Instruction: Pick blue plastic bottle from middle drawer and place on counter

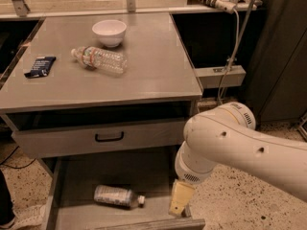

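The blue plastic bottle (115,195) lies on its side on the floor of the pulled-out middle drawer (91,171), white cap pointing right. My gripper (179,200) hangs from the big white arm (230,147) over the drawer's right front corner, a short way right of the bottle's cap and not touching it. The grey counter (148,75) is the cabinet top above.
On the counter are a clear crinkled water bottle (98,60), a white bowl (109,32) and a dark packet (40,66). A closed drawer front with a black handle (109,137) sits above the open drawer. Cables and a shelf (220,73) stand to the right.
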Robot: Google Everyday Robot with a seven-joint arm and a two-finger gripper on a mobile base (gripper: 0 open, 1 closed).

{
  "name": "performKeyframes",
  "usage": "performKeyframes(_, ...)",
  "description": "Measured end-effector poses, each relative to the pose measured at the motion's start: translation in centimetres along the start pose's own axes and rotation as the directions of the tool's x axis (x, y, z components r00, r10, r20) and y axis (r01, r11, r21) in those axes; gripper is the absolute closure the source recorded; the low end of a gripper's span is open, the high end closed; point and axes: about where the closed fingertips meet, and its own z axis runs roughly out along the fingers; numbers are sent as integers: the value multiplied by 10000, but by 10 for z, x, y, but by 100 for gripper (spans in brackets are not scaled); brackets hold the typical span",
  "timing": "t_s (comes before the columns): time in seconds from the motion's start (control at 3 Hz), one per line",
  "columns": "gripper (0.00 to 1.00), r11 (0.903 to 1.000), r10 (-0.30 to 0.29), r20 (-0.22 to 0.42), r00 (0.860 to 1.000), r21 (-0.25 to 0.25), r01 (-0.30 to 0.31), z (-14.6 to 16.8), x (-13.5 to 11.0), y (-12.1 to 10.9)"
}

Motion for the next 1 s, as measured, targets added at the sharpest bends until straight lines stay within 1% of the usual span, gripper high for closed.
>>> performKeyframes(0.33,0,9997,257,543,9982,-54,-255,25,-2,4)
performKeyframes(0.67,0,9985,543,1436,9882,-31,-544,63,-9,5)
performKeyframes(1.0,0,9898,1336,2171,9670,-786,-1191,99,-17,20)
